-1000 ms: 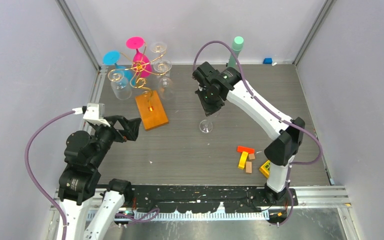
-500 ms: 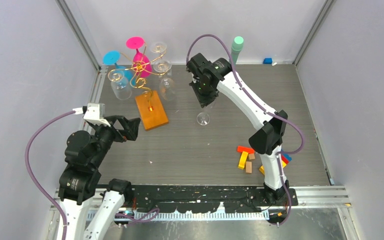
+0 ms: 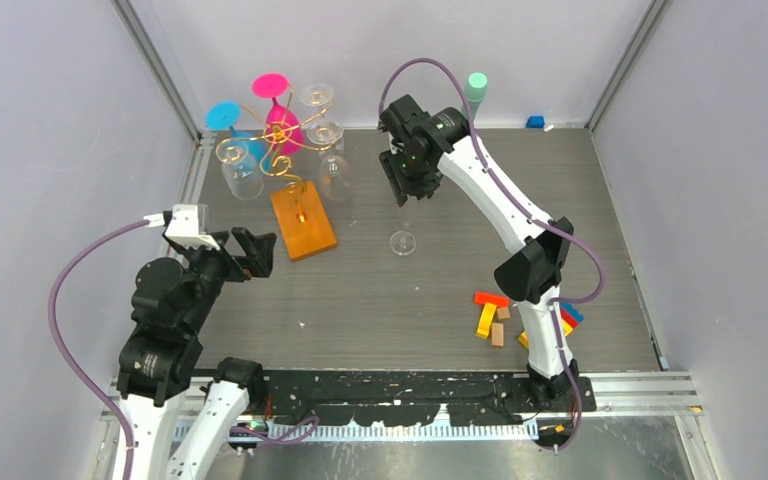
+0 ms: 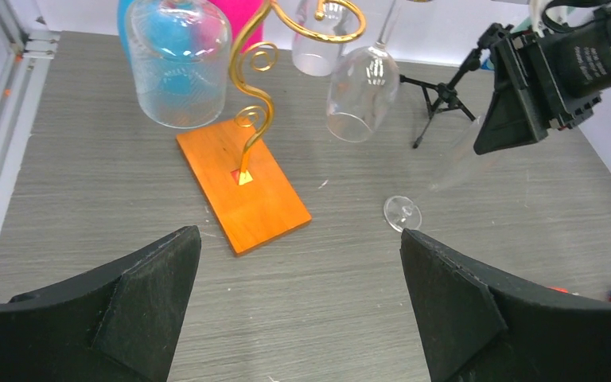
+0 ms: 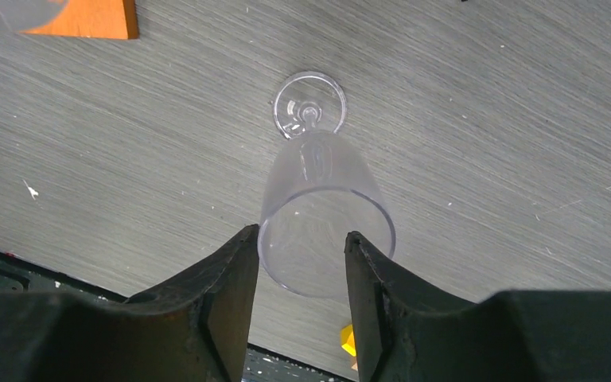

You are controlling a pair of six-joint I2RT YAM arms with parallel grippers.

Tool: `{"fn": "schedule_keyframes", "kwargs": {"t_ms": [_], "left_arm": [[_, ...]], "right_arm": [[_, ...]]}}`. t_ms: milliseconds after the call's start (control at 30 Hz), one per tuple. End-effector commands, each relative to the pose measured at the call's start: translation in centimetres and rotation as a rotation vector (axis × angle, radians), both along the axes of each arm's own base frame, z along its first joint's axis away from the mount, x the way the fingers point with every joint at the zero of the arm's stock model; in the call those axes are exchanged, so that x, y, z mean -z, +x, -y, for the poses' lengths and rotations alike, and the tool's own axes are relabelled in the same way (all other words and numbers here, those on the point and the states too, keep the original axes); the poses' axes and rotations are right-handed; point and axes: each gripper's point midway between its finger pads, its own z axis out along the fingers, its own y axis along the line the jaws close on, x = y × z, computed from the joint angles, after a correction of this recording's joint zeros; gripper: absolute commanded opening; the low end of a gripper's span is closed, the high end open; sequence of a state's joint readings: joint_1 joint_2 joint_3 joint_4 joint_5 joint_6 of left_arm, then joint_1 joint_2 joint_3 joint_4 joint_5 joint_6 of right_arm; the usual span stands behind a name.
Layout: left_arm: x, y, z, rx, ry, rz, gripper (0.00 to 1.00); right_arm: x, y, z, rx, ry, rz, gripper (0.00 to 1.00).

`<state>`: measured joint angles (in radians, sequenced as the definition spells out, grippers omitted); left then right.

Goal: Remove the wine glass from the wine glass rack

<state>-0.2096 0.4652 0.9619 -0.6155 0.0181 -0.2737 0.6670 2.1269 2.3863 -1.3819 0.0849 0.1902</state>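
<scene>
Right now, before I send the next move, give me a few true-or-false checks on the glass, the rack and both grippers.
1. The clear wine glass has its foot on the table, apart from the rack. True.
2. The left gripper holds a glass. False: its jaws are wide open and empty.
3. The rack is bare. False: a pink glass, a blue glass and clear glasses hang on it.
4. The right gripper is over the wine glass, jaws apart. True.
5. The coloured blocks lie beside the rack. False: they lie at the table's near right side.
</scene>
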Motion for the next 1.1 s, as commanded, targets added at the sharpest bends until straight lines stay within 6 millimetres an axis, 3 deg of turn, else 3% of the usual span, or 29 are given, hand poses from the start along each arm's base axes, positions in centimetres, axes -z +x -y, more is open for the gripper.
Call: {"fn": "schedule_keyframes", "kwargs": {"t_ms": [0,233,267,300,333,367,400,433,467,667,900,1067], "left_arm": [[-2.1,0.2,-1.5,-0.082,0.017,0.045,1.0],[-4.0,1.4,-3.2,-0.207,-0.018,0.047,1.0],[-4.5,1.6,-3.6,-0.232,-0.031,0.05,1.0],[-4.8,1.9,-3.9,-0.261,-0.047,0.048,1.0],[-5.0,2.2,-4.2,-0.287,-0.059,0.04,1.0],[-5.3,2.6,-4.5,-0.315,-0.069,0.031,1.0],[-5.5,3.1,-4.7,-0.336,-0.076,0.017,0.99],[-5.7,3.6,-4.7,-0.345,-0.081,0.004,0.98],[-5.6,4.5,-4.5,-0.348,-0.081,-0.023,0.98],[-7.1,7.3,-3.7,-0.35,-0.123,-0.071,0.96],[-8.6,10.0,-4.8,-0.332,-0.158,-0.079,0.92],[-8.9,11.1,-6.6,-0.373,-0.146,-0.094,0.82]], "right_arm": [[-4.1,0.3,-1.0,-0.019,0.113,0.099,0.5],[-7.6,0.2,-1.9,-0.012,0.245,0.185,0.55],[-8.8,-0.1,-2.4,-0.018,0.298,0.2,0.55],[-8.5,-0.3,-2.4,-0.017,0.305,0.191,0.55],[-10.1,-0.5,-2.8,-0.018,0.359,0.222,0.55],[-9.3,-0.9,-2.8,-0.016,0.362,0.203,0.55],[-11.0,-1.2,-3.1,-0.018,0.425,0.234,0.55],[-10.0,-1.6,-3.1,-0.014,0.426,0.211,0.55],[-11.7,-2.1,-3.2,-0.014,0.489,0.24,0.55],[-12.7,-5.5,-2.2,-0.005,0.618,0.246,0.55],[-12.7,-9.3,-0.3,-0.002,0.695,0.241,0.56],[-11.9,-10.5,0.6,0.022,0.708,0.23,0.53]]}}
